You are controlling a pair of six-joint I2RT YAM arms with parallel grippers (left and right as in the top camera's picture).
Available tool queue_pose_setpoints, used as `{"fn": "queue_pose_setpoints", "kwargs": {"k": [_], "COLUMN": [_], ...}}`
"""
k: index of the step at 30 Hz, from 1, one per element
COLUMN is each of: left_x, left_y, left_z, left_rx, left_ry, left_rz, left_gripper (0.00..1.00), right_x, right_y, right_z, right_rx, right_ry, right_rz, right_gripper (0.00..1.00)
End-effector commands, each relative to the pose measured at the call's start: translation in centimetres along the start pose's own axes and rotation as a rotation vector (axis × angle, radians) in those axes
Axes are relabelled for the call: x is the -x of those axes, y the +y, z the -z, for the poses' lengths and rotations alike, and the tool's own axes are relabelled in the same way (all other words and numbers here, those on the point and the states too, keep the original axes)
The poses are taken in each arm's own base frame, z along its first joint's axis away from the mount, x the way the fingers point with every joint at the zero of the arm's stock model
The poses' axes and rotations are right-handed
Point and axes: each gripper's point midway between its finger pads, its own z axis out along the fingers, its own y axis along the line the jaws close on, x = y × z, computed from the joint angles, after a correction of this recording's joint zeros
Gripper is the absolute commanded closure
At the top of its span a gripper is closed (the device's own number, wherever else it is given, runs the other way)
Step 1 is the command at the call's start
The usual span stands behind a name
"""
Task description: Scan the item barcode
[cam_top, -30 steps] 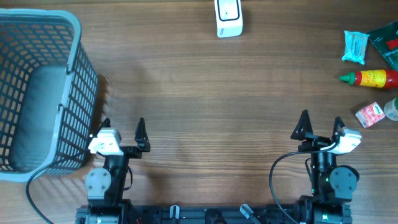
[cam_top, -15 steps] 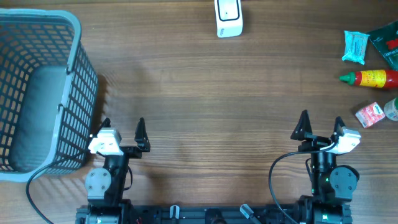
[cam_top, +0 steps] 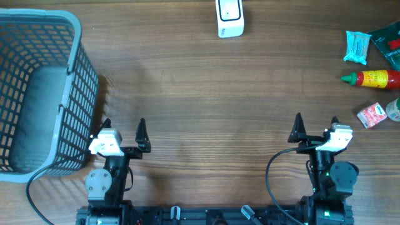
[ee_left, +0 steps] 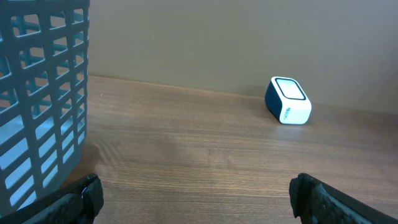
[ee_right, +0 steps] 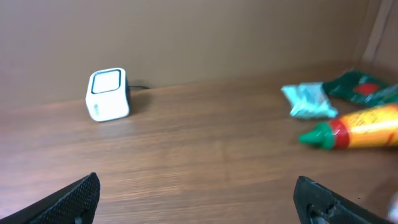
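The white and blue barcode scanner stands at the table's far edge, also visible as the scanner in the left wrist view and the scanner in the right wrist view. Items lie at the far right: a teal packet, a green packet, a red sauce bottle and a small pink box. My left gripper is open near the front edge, nothing between its fingers. My right gripper is open and empty too, well short of the items.
A large grey mesh basket fills the left side, close to my left gripper. The rounded edge of a pale bottle shows at the right border beside the pink box. Bare wooden tabletop spans the middle.
My right gripper has shifted slightly left and turned a little. The left arm and all objects are where they were.
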Motion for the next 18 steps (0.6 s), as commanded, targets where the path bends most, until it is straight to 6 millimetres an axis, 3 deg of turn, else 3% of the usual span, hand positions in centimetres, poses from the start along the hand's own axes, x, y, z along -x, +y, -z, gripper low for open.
{"fn": "queue_pose_setpoints", "kwargs": {"k": [1, 18], "left_x": [-0.26, -0.26], "left_y": [0.13, 0.13], "left_z": [-0.01, -0.01], "left_rx": [0.007, 0.007], "left_ry": [0.002, 0.002], "left_rz": [-0.023, -0.023], "left_gripper": [0.00, 0.00], "right_x": [-0.51, -1.15], "right_y": [0.59, 0.49], "right_z": [-0.14, -0.29], "right_rx": [0.031, 0.023], "right_ry": [0.026, 0.054], "right_rz": [-0.209, -0.234], "right_gripper": [0.00, 0.00]}}
